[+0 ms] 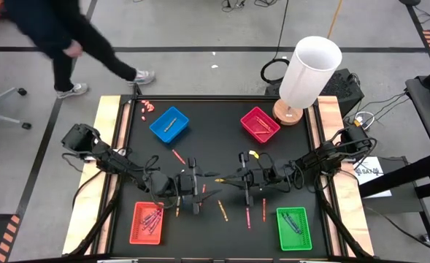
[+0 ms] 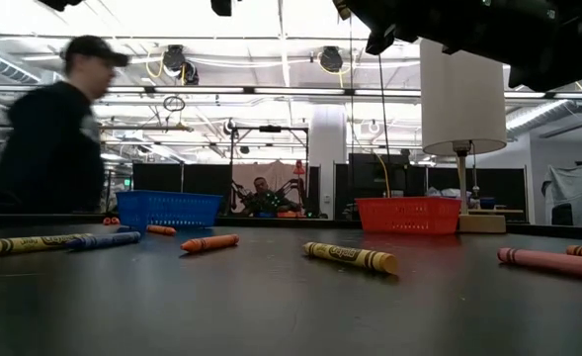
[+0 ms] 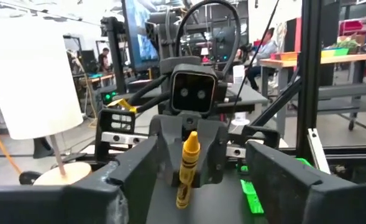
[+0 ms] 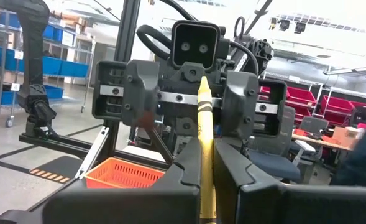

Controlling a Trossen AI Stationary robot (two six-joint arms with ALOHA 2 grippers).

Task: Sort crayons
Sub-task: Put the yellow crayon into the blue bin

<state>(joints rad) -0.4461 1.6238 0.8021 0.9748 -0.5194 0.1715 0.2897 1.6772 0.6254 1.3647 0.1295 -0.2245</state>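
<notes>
Black table, mid-front | right gripper (image 4: pixel 207 186) clamped on yellow crayon (image 4: pixel 205 143), held above table | left gripper (image 3: pixel 198 180) fully spread, empty | crayon light, stiff, waxy, snappable; grip mid-shaft

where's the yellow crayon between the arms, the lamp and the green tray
yellow crayon (image 4: pixel 205 155): right wrist view, mid wrapper
lamp (image 1: pixel 311 71): high view, side of white shade
green tray (image 1: pixel 282 229): high view, left rim

The black surface (image 1: pixel 215 120) carries four trays: blue (image 1: pixel 169 124), magenta (image 1: pixel 260 124), red (image 1: pixel 147 223), green (image 1: pixel 295 228). Loose crayons (image 1: pixel 178 155) lie scattered between them, tiny pink bits (image 1: pixel 147 107) sit at a far corner, and a lamp (image 1: pixel 302 77) stands at the other
</notes>
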